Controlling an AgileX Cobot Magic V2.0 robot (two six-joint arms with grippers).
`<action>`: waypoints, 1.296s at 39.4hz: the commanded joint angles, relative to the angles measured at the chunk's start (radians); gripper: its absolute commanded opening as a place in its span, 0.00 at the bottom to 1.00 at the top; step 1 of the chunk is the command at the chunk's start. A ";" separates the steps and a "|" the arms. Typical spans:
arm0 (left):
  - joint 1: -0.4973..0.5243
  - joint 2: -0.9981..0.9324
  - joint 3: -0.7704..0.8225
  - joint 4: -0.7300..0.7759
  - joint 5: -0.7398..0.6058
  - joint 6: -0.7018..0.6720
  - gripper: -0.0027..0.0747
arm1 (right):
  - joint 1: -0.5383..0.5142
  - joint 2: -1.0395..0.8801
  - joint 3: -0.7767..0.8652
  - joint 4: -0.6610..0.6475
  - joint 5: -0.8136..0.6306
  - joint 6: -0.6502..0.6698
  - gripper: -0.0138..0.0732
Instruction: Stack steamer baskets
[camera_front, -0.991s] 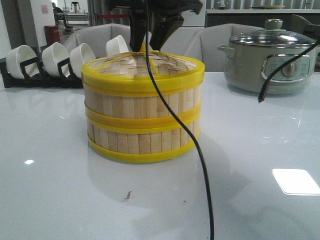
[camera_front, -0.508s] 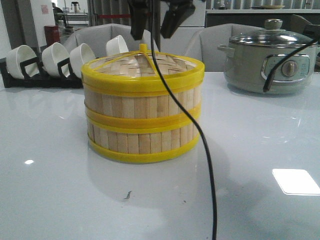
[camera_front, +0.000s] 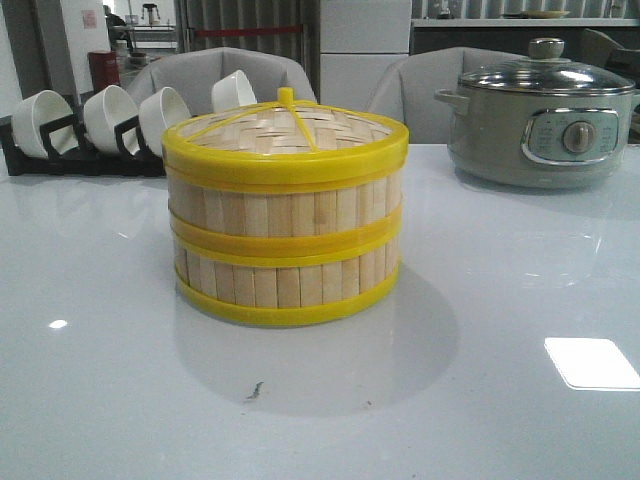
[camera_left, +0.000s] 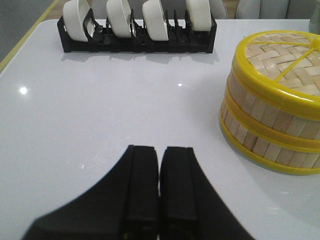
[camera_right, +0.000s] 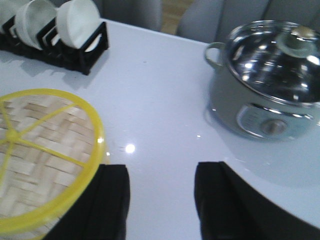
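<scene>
White glossy table (camera_front: 520, 420): steamer baskets (camera_front: 285, 225) stacked. Left gripper (camera_left: 159, 185) pinched closed; right gripper (camera_right: 160, 200) wide, lifted clear of the rim.

My left gripper (camera_left: 159, 192) shows two matte black fingers (camera_left: 142, 190), flat-faced and blocky, flaring into a broad black base with a speck of yellow low between them. My right gripper (camera_right: 161, 202) has the same plain black fingers (camera_right: 217, 200), blurred, with no markings I can make out.
</scene>
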 joint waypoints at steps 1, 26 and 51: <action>0.000 0.004 -0.029 -0.006 -0.084 -0.007 0.14 | -0.103 -0.209 0.182 -0.019 -0.185 -0.010 0.56; 0.000 0.004 -0.029 -0.006 -0.084 -0.007 0.14 | -0.229 -0.770 0.840 -0.023 -0.331 -0.010 0.50; 0.000 0.004 -0.029 -0.006 -0.084 -0.007 0.14 | -0.229 -0.771 0.893 -0.014 -0.435 -0.010 0.22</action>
